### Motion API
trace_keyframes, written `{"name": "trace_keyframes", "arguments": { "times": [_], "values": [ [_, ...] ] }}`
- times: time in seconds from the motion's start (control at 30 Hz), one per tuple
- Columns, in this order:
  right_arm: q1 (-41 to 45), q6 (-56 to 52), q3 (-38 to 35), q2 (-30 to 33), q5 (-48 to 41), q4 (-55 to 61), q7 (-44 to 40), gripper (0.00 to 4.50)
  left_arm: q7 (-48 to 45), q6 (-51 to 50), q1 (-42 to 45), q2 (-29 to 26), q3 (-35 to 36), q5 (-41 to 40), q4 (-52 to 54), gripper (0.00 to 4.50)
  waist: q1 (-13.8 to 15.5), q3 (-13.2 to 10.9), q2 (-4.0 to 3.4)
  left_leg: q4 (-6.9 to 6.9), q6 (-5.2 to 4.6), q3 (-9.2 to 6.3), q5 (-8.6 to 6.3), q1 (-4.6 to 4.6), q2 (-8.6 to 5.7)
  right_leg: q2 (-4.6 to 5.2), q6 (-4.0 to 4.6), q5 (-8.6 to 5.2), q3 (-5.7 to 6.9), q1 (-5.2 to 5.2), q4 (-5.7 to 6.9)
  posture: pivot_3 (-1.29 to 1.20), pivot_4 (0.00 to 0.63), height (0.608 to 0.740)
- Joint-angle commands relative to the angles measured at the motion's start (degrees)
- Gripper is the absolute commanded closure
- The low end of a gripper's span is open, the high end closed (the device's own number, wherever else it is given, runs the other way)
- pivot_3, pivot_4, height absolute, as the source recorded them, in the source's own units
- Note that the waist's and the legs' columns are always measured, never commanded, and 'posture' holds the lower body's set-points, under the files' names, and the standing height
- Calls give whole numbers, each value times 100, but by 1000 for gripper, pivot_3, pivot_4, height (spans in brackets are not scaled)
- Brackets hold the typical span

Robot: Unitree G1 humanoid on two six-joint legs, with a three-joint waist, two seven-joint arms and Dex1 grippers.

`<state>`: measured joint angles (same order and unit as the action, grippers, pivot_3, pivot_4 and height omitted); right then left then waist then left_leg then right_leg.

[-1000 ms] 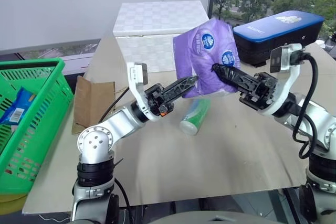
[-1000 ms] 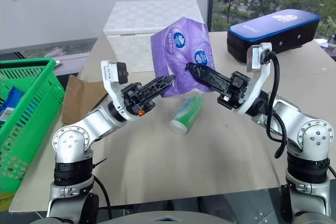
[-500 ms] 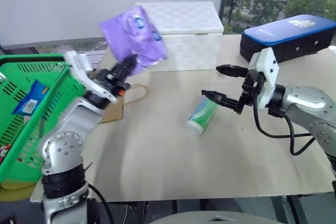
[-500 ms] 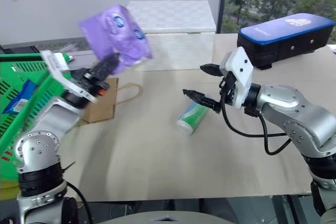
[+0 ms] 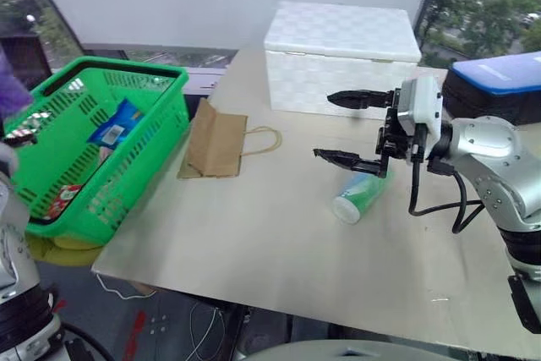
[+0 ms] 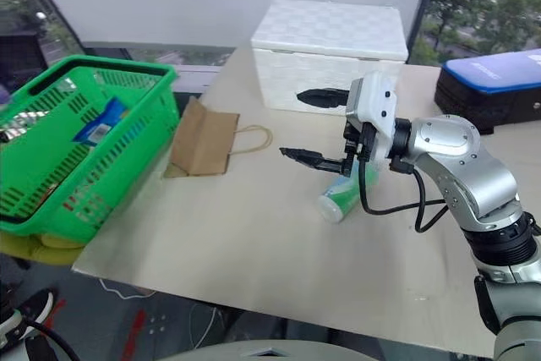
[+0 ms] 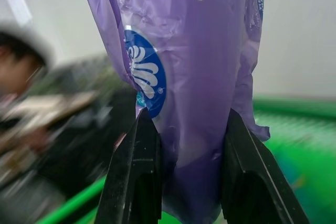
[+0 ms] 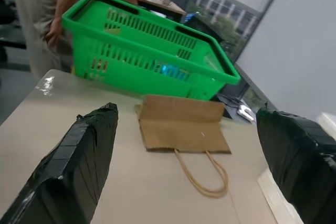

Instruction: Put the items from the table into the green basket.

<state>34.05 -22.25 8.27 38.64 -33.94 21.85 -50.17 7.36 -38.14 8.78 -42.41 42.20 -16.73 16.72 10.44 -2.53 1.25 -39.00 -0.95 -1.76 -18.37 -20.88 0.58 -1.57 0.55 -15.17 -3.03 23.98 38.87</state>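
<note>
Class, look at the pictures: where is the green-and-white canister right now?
The green-and-white canister lies on its side on the table, in front of the white box, just below the open right gripper.

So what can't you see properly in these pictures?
- The purple tissue packet: the left wrist view's edges cut off its top, so its print can't be read. The left claw is shut on it.
- Behind the packet, that view is blurred; a person there is only a smear.
- The green basket: its walls hide the bottom, and the packets inside are too small to read.
- The green-and-white canister: the open right claw and its wrist cover its far end.
</note>
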Motion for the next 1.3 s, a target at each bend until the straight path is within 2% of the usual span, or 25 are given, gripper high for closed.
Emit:
{"name": "trace_keyframes", "arguments": {
  "times": [0.03, 0.07, 0.1, 0.17, 0.2, 0.27, 0.33, 0.4, 0.5, 0.57, 0.63, 0.73, 0.83, 0.93, 1.0, 1.07, 1.13, 1.23, 1.3],
  "values": [
    [143, 64, -153, -86, 44, 99, -121, 0, -109, -145, 81, 45, 349, -60, 186, 1885, 82, 25, 19, 0, 1, -8, 0, 0, -4, 9, 2, 1, 16, -2, -1, 293, 0, 740],
    [144, 44, -171, -108, 50, 107, -134, 0, -174, -148, 109, 58, 328, -88, 244, 1243, 114, 29, 21, 0, 1, -10, 0, 1, -4, 31, 6, 3, 56, -3, -1, 294, 0, 740],
    [134, 30, -194, -114, 51, 105, -159, 0, -244, -171, 184, 113, 295, -183, 315, 1094, 136, 31, 22, 1, 1, -10, 0, 2, -5, 38, 9, 5, 70, -3, -1, 295, 0, 740],
    [109, 26, -211, -113, 86, 100, -186, 0, -390, -81, 249, 79, 135, -170, 430, 235, 197, 38, 23, 2, 3, -14, 1, 2, -8, 47, 13, 6, 85, -3, -1, 292, 0, 740],
    [90, 25, -226, -101, 107, 96, -195, 0, -626, -203, 429, 168, 76, -578, 556, 79, 227, 39, 22, 2, 5, -15, 2, 1, -8, 48, 13, 6, 89, -3, -1, 290, 0, 740],
    [46, -11, -279, -63, 124, 114, -209, 0, -1038, -728, 729, 277, 24, -1467, 870, 79, 300, 43, 23, 3, 8, -16, 4, 1, -9, 51, 16, 7, 98, -3, -1, 283, 0, 740],
    [-46, -70, -365, 30, 148, 172, -197, 0, -1536, -1679, 916, 285, -27, -2893, 1149, 79, 310, 48, 23, 3, 11, -23, 6, -1, -9, 58, 19, 9, 118, -4, -1, 259, 0, 740],
    [-204, -144, -471, 177, 206, 270, -148, 0, -1962, -2206, 837, 81, -433, -3460, 1382, 79, 283, 55, 21, 3, 10, -23, 5, -2, -10, 61, 20, 10, 125, -6, 0, 229, 0, 740],
    [-578, -393, -775, 454, 149, 543, -39, 0, -1831, -2823, 916, 35, -1369, -3639, 1698, 79, 184, 67, 3, 3, 11, -22, 6, -1, -16, 62, 20, 10, 124, -6, -1, 160, 0, 740],
    [-1207, -654, -1140, 927, 235, 900, -25, 0, -1976, -3676, 1325, -44, -2275, -4133, 1745, 79, 143, 68, 1, 3, 13, -24, 7, -1, -19, 62, 20, 9, 123, -8, 0, 111, 7, 740],
    [-1746, -922, -1514, 1252, 179, 1213, 33, 0, -2266, -4393, 1737, 41, -2834, -4610, 1396, 79, 58, 68, -1, -6, 9, -44, 5, -6, -24, 62, 20, 9, 132, -19, -3, 45, 11, 740],
    [-2587, -1436, -2147, 1591, -49, 1610, 64, 0, -2302, -4733, 2336, 386, -3437, -4569, 920, 79, -263, 66, -14, -12, 7, -26, 6, -1, -26, 61, 20, 8, 117, -26, -3, -29, 13, 740],
    [-3434, -1905, -2766, 1717, -136, 1976, 226, 0, -2196, -5205, 3191, 1152, -4130, -4227, -161, 79, -560, 69, -22, -19, 6, -25, 7, 15, -25, 51, 19, 7, 113, -44, -2, -100, 15, 740],
    [-3801, -2085, -3029, 1669, -112, 2293, 470, 0, -2055, -5284, 3786, 1886, -4519, -3698, -1183, 79, -942, 75, -44, -20, 6, -9, 9, 20, -27, 28, 17, 6, 75, -49, 2, -152, 19, 740],
    [-3921, -2363, -3210, 1591, -274, 2590, 721, 0, -1997, -4869, 4122, 2320, -5067, -3023, -2085, 79, -1159, 74, -51, -20, 6, -3, 9, 26, -28, 14, 15, 5, 59, -67, 5, -197, 21, 740],
    [-4017, -2588, -3398, 1567, -403, 2836, 883, 0, -2006, -4392, 4334, 2527, -5669, -2332, -2855, 79, -1344, 73, -52, -20, 7, -7, 10, 39, -31, -19, 16, 5, 37, -77, 4, -230, 25, 740],
    [-4082, -2747, -3543, 1550, -538, 2973, 979, 0, -1883, -3902, 4468, 2683, -5971, -1688, -3539, 79, -1537, 70, -55, -14, 7, -19, 10, 66, -31, -46, 17, 4, -5, -87, 7, -251, 25, 740],
    [-4427, -2892, -3894, 1540, -630, 3181, 989, 0, -2315, -3306, 4573, 2842, -6680, -1033, -4156, 889, -1685, 61, -55, 4, 7, -22, 9, 91, -30, -68, 13, 2, -38, -93, 7, -286, 30, 740],
    [-4562, -2934, -4049, 1528, -663, 3240, 1015, 0, -2518, -3119, 4567, 2933, -6803, -845, -4317, 1837, -1774, 62, -59, 6, 7, -15, 8, 109, -30, -68, -9, -11, -54, -110, 4, -299, 32, 740]
  ]
}}
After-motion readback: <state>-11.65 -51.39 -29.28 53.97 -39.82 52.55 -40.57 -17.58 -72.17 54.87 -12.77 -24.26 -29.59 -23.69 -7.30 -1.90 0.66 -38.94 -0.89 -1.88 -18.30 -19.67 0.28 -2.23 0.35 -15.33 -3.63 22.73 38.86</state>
